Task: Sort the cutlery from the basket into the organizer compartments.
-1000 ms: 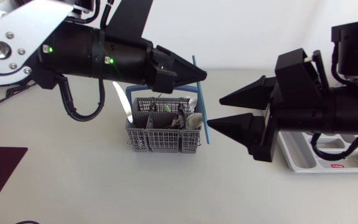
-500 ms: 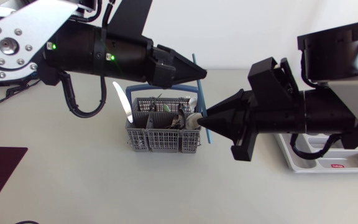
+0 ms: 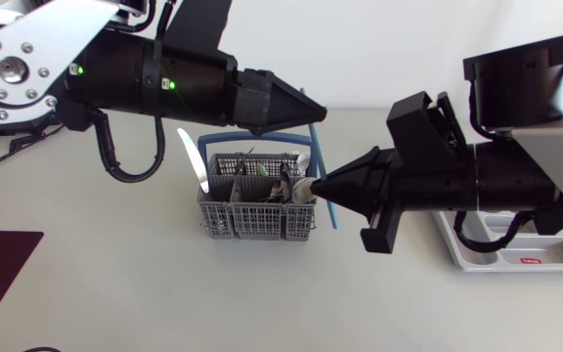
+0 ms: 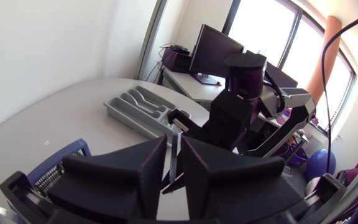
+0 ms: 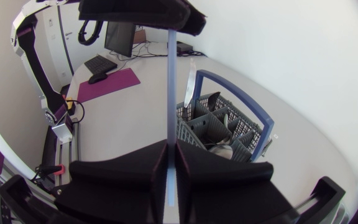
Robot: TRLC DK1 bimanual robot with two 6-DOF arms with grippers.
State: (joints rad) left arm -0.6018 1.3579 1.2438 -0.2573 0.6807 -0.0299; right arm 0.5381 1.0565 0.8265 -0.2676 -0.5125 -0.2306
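- The right gripper (image 3: 325, 186) is pressed together on a pale blue utensil (image 3: 316, 147) just above the right end of the basket (image 3: 252, 223). Both wedge fingers bear on its flat sides, and the shaft runs straight on past the fingertips.
- The utensil stands nearly upright over the basket's right end, its long axis close to vertical. Its lower end hangs beside the basket's right wall. Whether it is a knife, fork or spoon I cannot tell.
- Higher up the same shaft, above the basket's far right corner, the left gripper (image 3: 313, 114) is also clamped on it.
- This reads as a handover. The right arm is nearer the goal, so the next move likely depends on the left fingers letting go.
- The right arm comes in level from the right of the basket. The left arm reaches from the left, across and above the basket's far side.
- More cutlery sits in the basket.
- The organizer (image 4: 126, 115) lies well to the right of the basket, beneath the right arm.
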